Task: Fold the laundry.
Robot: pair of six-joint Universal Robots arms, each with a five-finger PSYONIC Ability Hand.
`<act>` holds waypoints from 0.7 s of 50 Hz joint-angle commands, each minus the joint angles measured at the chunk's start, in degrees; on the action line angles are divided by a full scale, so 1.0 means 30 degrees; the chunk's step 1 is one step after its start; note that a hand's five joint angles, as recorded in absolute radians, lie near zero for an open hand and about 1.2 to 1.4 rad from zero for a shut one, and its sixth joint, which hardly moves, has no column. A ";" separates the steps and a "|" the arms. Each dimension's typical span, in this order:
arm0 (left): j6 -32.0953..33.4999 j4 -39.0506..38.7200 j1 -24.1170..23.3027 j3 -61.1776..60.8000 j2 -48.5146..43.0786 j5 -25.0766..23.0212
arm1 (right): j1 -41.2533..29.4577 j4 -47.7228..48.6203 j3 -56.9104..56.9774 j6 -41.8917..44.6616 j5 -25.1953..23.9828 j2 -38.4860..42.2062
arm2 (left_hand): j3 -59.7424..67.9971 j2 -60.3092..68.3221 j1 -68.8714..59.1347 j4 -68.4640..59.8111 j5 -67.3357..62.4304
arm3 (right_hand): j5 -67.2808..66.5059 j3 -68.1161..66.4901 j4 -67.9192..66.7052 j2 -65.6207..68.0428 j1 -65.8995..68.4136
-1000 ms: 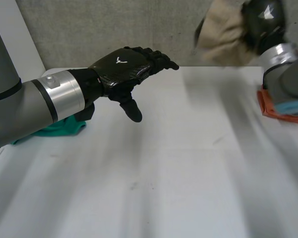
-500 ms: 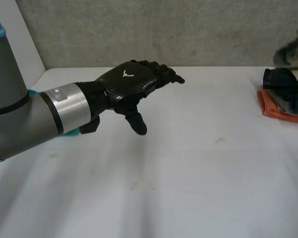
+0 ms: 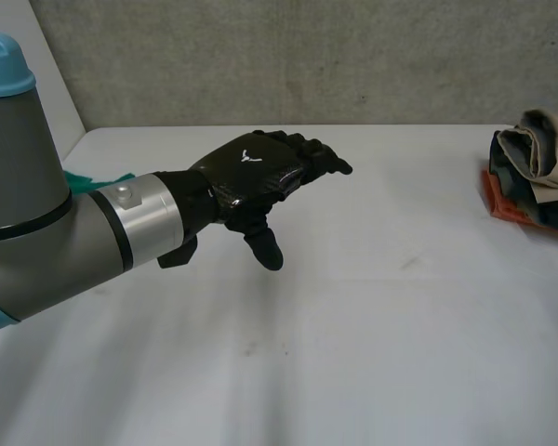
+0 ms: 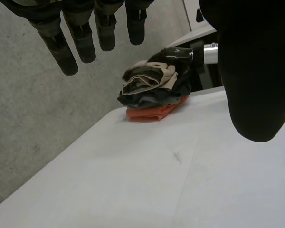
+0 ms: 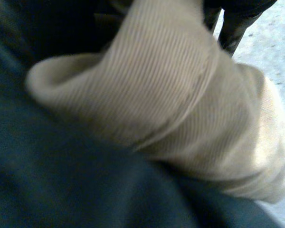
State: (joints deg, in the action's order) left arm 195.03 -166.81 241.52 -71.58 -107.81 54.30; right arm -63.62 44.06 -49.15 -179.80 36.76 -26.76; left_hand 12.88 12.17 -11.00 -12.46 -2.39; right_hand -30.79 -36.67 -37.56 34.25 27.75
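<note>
Our left robot hand point(image 3: 260, 177) hovers slack and empty over the counter point(image 3: 372, 325). The folded stack point(image 3: 530, 190) sits far right (our right robot hand point(image 5: 235, 21) is at it, and we cannot tell its grip). The green cloth point(image 3: 98, 177) awaits folding.

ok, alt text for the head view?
The robot's left hand is stretched out over a white table, fingers relaxed, holding nothing. At the table's right edge sits a stack of folded clothes, beige piece on top, orange one at the bottom. A green cloth peeks out behind the left arm.
</note>
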 commanded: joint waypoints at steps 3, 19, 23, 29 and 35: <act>0.0001 -0.0001 0.0030 0.0100 0.0720 -0.0022 | -0.0005 -0.0244 -0.4969 -0.0009 0.4326 -0.6368 | 0.0738 0.0973 -0.1363 -0.0877 -0.0903 | 1.0263 0.8891 0.9187 -0.8082 -0.5917; -0.0057 0.0029 0.0235 -0.0309 0.1189 -0.0052 | 0.4180 -0.9963 -0.9137 0.1979 0.5265 -1.2760 | 0.0738 0.0973 -0.1363 -0.0877 -0.0903 | 1.0263 0.8891 0.9187 -0.8082 -0.5917; -0.0057 0.0029 0.0381 -0.0427 0.1511 -0.0052 | 0.5443 -1.3129 -0.6708 0.4526 0.8332 -1.2937 | 0.0738 0.0973 -0.1363 -0.0877 -0.0903 | 1.0263 0.8891 0.9187 -0.8082 -0.5917; -0.0145 -0.0147 0.1053 -0.0193 0.1803 0.0124 | 0.3956 -1.2789 -0.3568 0.8077 1.4141 -1.3521 | 0.0683 0.0918 -0.1307 -0.0822 -0.0847 | 1.0263 0.8891 0.9187 -0.8082 -0.5917; -0.1695 -0.2925 0.2342 -0.0163 0.2683 0.3193 | -0.2664 -0.7341 -0.6695 0.5298 1.3209 -1.6887 | -0.0157 0.0078 -0.0467 0.0018 -0.0007 | 1.0263 0.8891 0.9187 -0.8082 -0.5917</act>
State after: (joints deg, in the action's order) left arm 193.91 -168.50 245.20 -72.29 -101.87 55.92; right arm -55.51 7.83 -61.80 -157.98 76.84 -69.21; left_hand 12.78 12.11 -11.00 -12.34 -2.26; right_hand -22.05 -12.18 -13.77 12.76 12.28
